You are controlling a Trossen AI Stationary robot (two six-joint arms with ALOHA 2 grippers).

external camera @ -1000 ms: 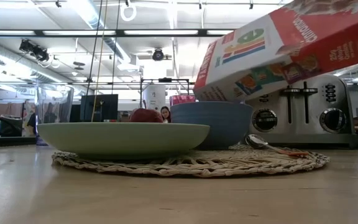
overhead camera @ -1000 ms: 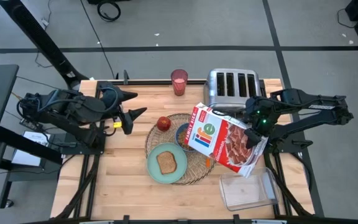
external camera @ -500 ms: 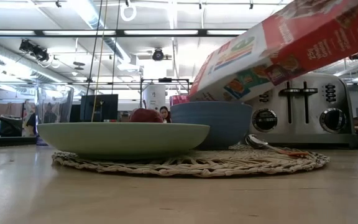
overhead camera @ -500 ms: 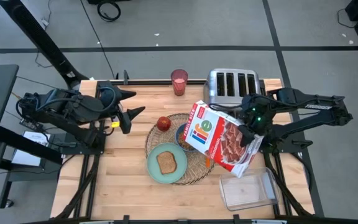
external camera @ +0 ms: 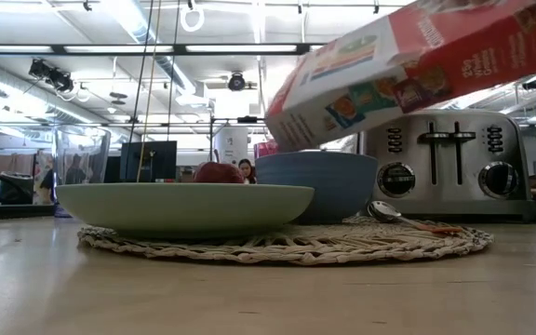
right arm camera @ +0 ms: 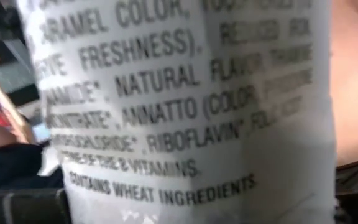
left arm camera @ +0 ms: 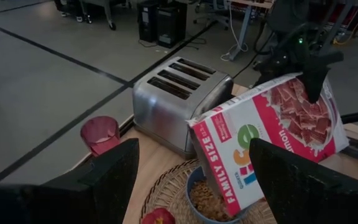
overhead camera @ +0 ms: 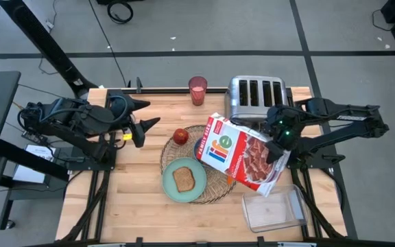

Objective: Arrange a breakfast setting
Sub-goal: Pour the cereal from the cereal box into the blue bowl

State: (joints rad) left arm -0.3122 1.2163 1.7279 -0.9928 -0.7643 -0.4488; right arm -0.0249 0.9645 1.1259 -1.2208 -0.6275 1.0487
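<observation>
My right gripper [overhead camera: 274, 147] is shut on a red and white cereal box [overhead camera: 242, 152], held tilted above the blue bowl [left arm camera: 199, 209]; the box's low end is over the bowl, which has brown cereal in it. The bowl, the teal plate [overhead camera: 185, 180] with the toast slice [overhead camera: 184, 179] and the red apple [overhead camera: 180, 136] sit on the round wicker placemat [overhead camera: 172, 154]. The orange-handled spoon [external camera: 406, 220] lies on the mat beside the bowl. The pink cup [overhead camera: 197, 90] stands at the far edge. My left gripper [overhead camera: 147, 115] is open and empty at the table's left. My right gripper pinches the box near its raised end; one dark finger [left arm camera: 314, 84] lies on the box's printed front face [left arm camera: 297, 106], and the other is hidden behind the box. The fingers come from the table's right. The box hangs clear of the table, slanting down toward the bowl.
The silver four-slot toaster [overhead camera: 256, 97] stands at the far right, just behind the box. A clear plastic container [overhead camera: 273, 210] lies at the near right. Bare wood shows at the near left of the table.
My right gripper has carried the cereal box a little toward the table's left, so the box's low end has moved farther over the blue bowl. The box has stayed tilted and clear of the table.
</observation>
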